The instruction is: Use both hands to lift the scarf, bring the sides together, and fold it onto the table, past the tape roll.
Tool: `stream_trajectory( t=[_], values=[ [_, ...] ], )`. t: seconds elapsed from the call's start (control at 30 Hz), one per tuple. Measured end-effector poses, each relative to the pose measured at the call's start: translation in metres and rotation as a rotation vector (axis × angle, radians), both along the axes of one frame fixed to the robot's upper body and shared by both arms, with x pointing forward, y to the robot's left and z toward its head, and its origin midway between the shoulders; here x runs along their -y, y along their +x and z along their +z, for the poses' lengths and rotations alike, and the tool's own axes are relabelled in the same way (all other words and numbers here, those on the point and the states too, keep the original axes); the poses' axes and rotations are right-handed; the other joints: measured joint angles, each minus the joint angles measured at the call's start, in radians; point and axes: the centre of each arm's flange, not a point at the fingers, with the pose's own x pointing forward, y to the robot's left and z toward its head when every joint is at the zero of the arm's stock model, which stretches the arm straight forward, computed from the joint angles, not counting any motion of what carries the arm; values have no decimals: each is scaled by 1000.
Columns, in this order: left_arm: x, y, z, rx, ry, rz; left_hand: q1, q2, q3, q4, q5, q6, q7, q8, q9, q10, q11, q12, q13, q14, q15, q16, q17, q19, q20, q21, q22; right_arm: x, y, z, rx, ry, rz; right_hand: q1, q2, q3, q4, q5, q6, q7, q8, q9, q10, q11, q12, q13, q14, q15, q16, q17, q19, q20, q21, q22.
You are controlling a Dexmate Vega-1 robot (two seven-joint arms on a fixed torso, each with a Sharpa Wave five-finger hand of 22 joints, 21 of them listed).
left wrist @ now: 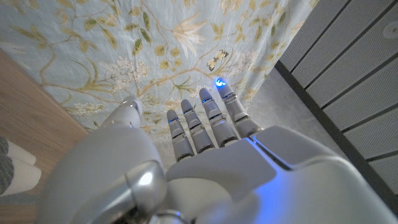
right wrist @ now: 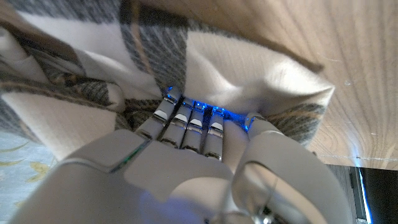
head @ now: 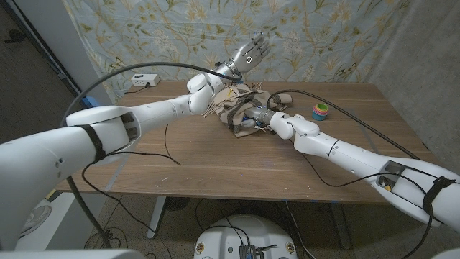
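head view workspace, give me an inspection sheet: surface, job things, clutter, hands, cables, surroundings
surface: wooden table, bare at the front
job's things: plaid scarf bunched mid-table; colourful tape roll to its right
clutter: white box at the far left corner
hands: left hand raised above the scarf, fingers apart, holding nothing; right hand pushed into the scarf, grip cannot be told
cables: black cables across the table
surroundings: floral curtain behind

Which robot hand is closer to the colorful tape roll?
The right hand, buried in the scarf beside the tape roll. The left hand is raised farther away.
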Motion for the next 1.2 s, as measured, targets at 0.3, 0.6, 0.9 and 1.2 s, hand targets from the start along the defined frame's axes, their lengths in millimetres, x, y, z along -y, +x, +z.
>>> stream_trajectory(
  t=[0.3,0.6,0.9,1.2],
  values=[
    [-13,1,-4,-142,-152,80,-28,-10,-7,7,-7,20,1,8,0,13,-3,8,-5,0,0,0,0,-9,9,-11,0,0,-27,23,69,17,17,0,0,-4,-4,0,6,6,1,4,0,0,1,0,-1,-1,3,-5,6,6,-2,0],
    [-31,-3,-14,-216,-223,112,-34,-16,-7,7,-7,38,5,8,0,13,-3,8,-5,0,0,0,-5,-10,10,-17,0,10,-63,54,202,23,-45,0,0,-4,-4,0,19,-7,1,4,5,-5,1,0,-1,0,3,-5,6,6,-2,0],
    [-45,-3,-21,-274,-275,139,-39,-10,-7,7,-7,49,2,11,0,16,-1,8,-5,0,0,0,-5,-10,10,-23,0,24,-94,71,289,47,-113,0,0,0,-8,0,36,-14,8,0,21,-11,1,0,16,2,3,-11,6,7,-10,0],
    [-59,-4,-22,-343,-350,150,-60,-23,-7,7,-7,125,7,31,0,39,7,16,-4,-2,2,0,-9,-32,32,-45,0,45,-113,81,363,106,-200,0,0,0,-8,0,41,-9,8,0,23,-13,1,0,16,2,3,-14,6,7,-10,0]
  ],
)
